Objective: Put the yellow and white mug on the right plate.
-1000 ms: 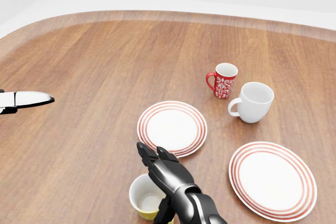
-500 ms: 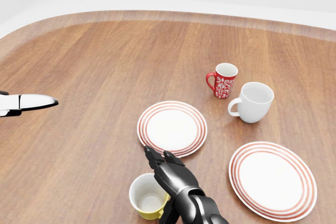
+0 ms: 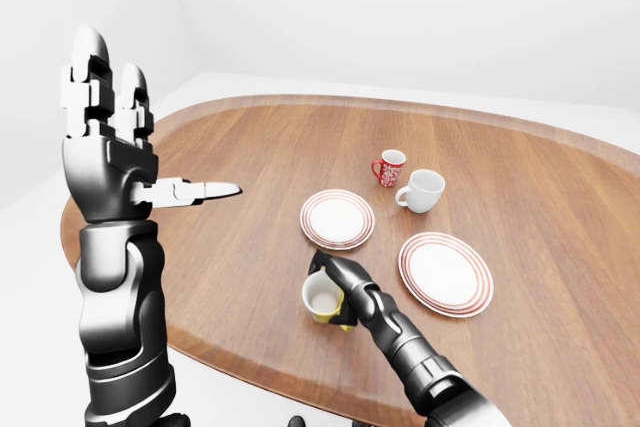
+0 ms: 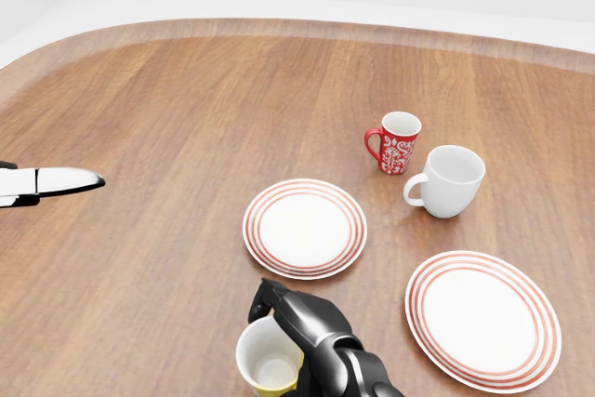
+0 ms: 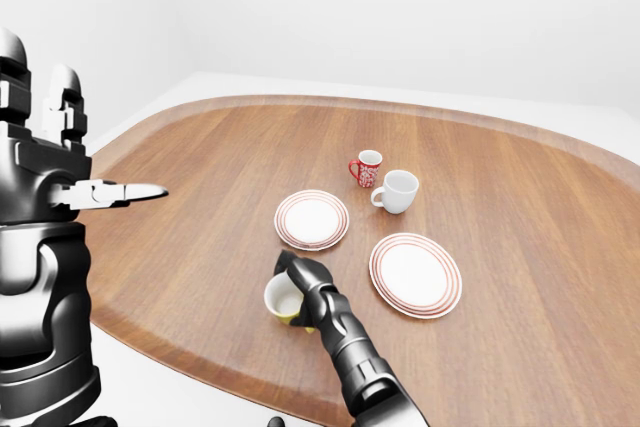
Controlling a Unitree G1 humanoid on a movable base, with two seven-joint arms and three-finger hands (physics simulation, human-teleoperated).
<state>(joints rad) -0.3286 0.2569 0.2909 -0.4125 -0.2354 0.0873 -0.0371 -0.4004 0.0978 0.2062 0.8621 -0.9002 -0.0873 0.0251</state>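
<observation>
Wooden table [image 4: 167,118] | right hand [image 4: 302,323] fingers clamped on yellow and white mug [image 4: 270,360] | left hand [image 3: 105,162] fingers apart

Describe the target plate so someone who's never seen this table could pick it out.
On the wooden table lie two white plates with red rings. Take the right plate, nearest the head view's bottom-right corner, just below the plain white mug. The left plate looks the same but lies nearer the table's middle, just above the yellow and white mug with the right hand on it.
</observation>
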